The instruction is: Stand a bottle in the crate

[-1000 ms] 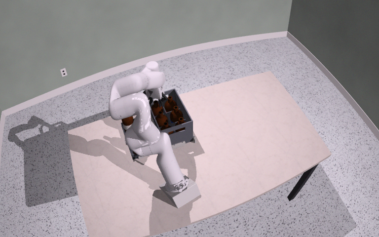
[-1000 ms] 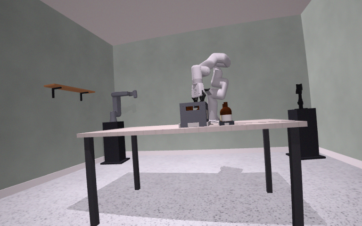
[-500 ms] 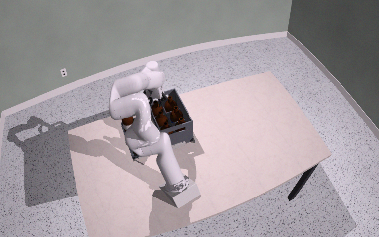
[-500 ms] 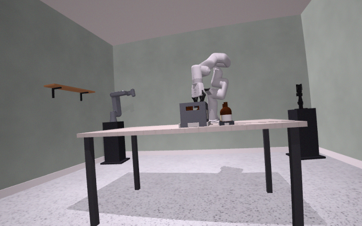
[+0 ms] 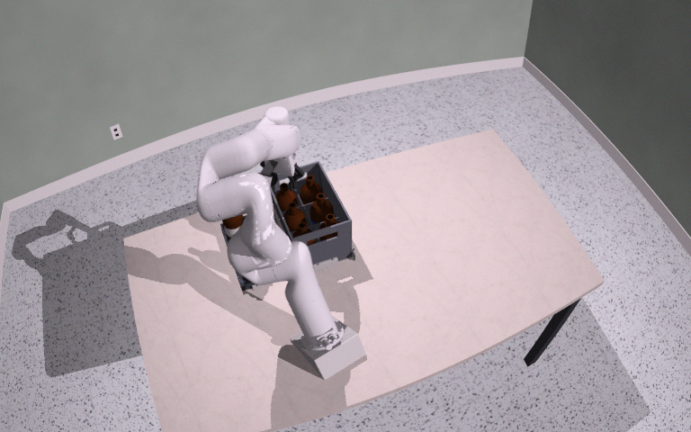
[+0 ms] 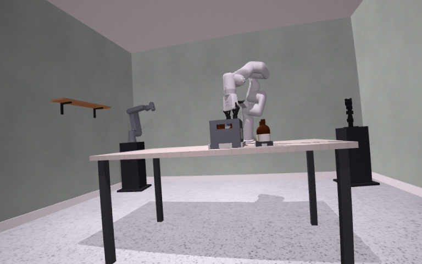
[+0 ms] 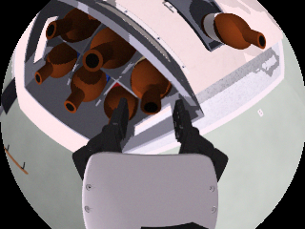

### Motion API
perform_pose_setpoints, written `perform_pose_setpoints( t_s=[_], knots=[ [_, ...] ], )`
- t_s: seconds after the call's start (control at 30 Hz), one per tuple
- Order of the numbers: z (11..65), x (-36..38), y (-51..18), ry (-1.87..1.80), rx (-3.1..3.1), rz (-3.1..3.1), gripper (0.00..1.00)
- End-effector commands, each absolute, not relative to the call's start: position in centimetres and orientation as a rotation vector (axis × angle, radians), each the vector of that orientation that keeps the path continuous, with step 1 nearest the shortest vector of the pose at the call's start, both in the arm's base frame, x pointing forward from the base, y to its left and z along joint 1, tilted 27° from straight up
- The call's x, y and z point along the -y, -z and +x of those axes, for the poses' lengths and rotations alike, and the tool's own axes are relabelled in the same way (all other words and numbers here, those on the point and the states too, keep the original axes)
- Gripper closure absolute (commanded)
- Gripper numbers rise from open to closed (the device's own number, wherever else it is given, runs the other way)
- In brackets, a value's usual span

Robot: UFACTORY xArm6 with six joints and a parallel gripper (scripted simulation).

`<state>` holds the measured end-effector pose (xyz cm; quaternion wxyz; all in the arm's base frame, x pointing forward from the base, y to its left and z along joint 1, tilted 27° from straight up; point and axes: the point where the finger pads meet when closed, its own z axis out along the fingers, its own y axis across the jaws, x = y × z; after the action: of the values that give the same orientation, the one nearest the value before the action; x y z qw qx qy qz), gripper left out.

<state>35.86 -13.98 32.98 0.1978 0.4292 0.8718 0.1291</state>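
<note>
A dark grey crate [image 5: 333, 241] [image 6: 225, 135] [image 7: 159, 57] stands on the table with several brown bottles upright in its cells. My gripper [image 6: 231, 115] [image 7: 151, 107] hangs over the crate's near corner cell. It is open, with a finger on each side of the neck of the bottle [image 7: 151, 86] [image 5: 285, 196] standing in that cell, and does not grip it. Beside the crate is a flat grey tray [image 6: 264, 143] [image 5: 245, 282]. A brown bottle with a white label [image 6: 262, 131] [image 7: 235, 32] stands on it.
The arm's base [image 5: 333, 355] sits on the table's near edge, and the arm hides most of the tray in the top view. A second grey arm on a black pedestal [image 6: 134, 130] and a black stand [image 6: 354, 153] stand off the table. A wooden shelf [image 6: 81, 103] hangs on the left wall.
</note>
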Motion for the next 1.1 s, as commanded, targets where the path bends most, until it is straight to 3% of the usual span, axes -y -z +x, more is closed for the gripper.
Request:
perform_pose_setpoints(
  t_s=[0.0, 1.07],
  knots=[
    [35.4, 14.1, -34.1, -0.361, -2.437, 1.199, 0.35],
    [33.0, 14.4, -38.7, -0.361, -2.437, 1.199, 0.35]
  ],
)
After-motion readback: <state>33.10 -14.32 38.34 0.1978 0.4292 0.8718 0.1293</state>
